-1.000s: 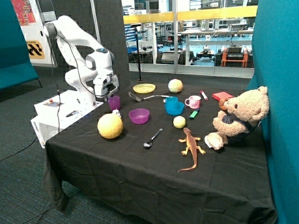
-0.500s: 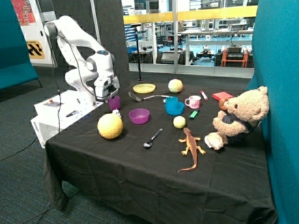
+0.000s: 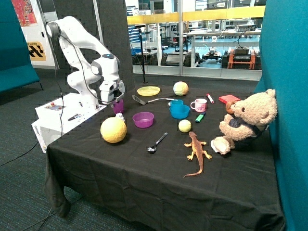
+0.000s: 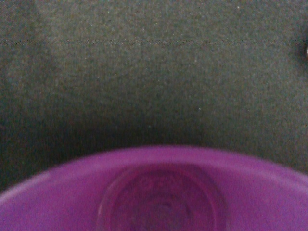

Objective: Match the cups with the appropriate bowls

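One purple cup (image 3: 118, 106) upright, mouth up, under gripper (image 3: 116, 100).

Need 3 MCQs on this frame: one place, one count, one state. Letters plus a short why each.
1. Where is the teal cup?
A. in the blue bowl
B. on the yellow plate
C. beside the spoon

2. How many balls are on the table?
A. one
B. two
C. three

3. What is the purple bowl holding?
A. the purple cup
B. nothing
C. the marker

Answers:
1. A: the teal cup rises out of the blue bowl's far side.
2. C: a large yellow one, a small one near the lizard, and one by the plate.
3. B: its inside is bare; the purple cup stands apart from it under the gripper, and the wrist view looks straight down into that cup.
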Motion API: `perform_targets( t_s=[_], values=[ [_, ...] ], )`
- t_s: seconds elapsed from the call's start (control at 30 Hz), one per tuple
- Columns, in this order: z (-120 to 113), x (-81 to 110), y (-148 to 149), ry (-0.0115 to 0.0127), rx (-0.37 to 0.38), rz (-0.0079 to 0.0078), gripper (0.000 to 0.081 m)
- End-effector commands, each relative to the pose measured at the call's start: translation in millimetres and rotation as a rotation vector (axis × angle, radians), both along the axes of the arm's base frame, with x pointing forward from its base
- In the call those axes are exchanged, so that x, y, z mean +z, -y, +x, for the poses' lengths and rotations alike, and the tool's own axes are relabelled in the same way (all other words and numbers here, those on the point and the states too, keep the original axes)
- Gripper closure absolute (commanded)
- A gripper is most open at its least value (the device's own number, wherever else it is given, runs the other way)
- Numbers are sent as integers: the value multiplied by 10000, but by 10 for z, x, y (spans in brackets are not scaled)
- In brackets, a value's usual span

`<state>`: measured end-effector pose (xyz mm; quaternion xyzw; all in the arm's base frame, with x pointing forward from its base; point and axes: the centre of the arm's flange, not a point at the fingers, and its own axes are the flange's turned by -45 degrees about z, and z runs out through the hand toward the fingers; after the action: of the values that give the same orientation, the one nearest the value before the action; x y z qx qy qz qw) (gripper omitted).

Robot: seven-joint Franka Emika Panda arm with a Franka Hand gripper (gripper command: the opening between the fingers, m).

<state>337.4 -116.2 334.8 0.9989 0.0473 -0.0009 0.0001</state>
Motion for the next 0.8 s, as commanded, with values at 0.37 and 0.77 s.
perform_targets(
  t_s=[0.37, 0.77],
  values=[
    [-5, -95, -36, 18, -223, 2, 806],
    [14, -69, -60, 18, -156, 2, 808]
  ],
)
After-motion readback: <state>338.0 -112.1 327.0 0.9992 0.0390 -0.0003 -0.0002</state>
